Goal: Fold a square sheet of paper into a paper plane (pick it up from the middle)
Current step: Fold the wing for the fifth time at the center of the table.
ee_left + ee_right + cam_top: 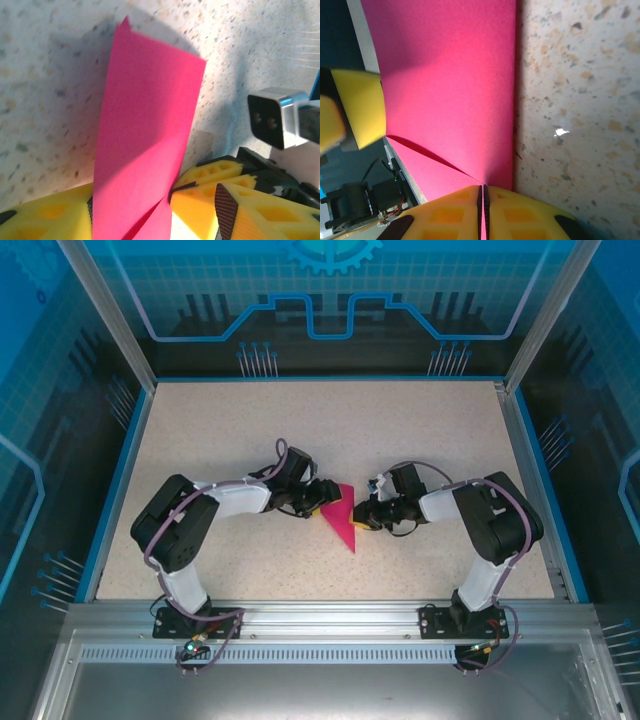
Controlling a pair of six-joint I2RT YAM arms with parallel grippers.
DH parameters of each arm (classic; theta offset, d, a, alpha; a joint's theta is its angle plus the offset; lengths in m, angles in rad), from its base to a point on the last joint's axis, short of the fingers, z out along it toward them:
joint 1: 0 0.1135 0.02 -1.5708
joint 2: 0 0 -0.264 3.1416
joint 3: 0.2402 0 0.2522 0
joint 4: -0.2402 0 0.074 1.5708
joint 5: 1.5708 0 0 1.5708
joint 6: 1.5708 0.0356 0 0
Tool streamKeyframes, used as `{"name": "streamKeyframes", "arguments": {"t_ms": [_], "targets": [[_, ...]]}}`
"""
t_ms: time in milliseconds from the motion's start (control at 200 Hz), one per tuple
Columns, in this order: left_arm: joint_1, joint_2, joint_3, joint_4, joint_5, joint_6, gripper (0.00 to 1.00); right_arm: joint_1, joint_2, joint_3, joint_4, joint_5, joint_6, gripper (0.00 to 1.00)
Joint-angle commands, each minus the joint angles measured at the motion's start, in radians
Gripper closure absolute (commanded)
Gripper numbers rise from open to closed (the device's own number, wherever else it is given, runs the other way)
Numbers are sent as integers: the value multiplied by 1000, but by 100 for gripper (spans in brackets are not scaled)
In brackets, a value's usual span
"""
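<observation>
The paper (pixel 342 520) is showing a plain, unmarked magenta-pink, turning deeper where shadow is falling beside its crease. The surface (pixel 400 430) is showing beige, speckled all over with grey and brown flecks, and a blue rim (pixel 115 490) is running along its left, far and right edges. The left tool (pixel 322 508) and the right tool (pixel 363 519) are both wearing bright yellow fingers (pixel 450 215); a dark brown, finely cross-hatched pad (pixel 226 205) is lining one. The arms (pixel 180 525) are showing black housings and white links, with purple cables (pixel 149 550) looping over them. A silver rail (pixel 320 615) is lining the near edge. The walls (pixel 330 300) are glowing blue with paler circuit-like lines.
</observation>
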Motion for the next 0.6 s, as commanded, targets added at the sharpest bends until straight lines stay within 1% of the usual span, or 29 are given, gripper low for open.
{"name": "streamKeyframes", "arguments": {"t_ms": [0,120,205,305,400,450,475,500,595], "targets": [[14,48,56,8,97,50,39,-35,65,-6,-82,108,-33,88],[30,75,70,13,123,61,40,-42,73,-1,-88,101,-45,88],[41,92,80,23,153,59,45,-46,75,3,-95,99,-53,88],[43,99,98,0,165,68,54,-50,75,6,-106,98,-62,88],[42,109,128,-61,165,81,73,-51,68,9,-102,87,-65,88],[42,108,129,-71,161,76,85,-51,58,11,-100,81,-67,87],[43,105,125,-70,157,71,89,-50,52,13,-97,75,-68,86],[43,101,122,-70,151,66,90,-50,46,18,-99,70,-72,86],[42,87,111,-71,137,54,89,-44,14,36,-131,58,-96,84]]}}
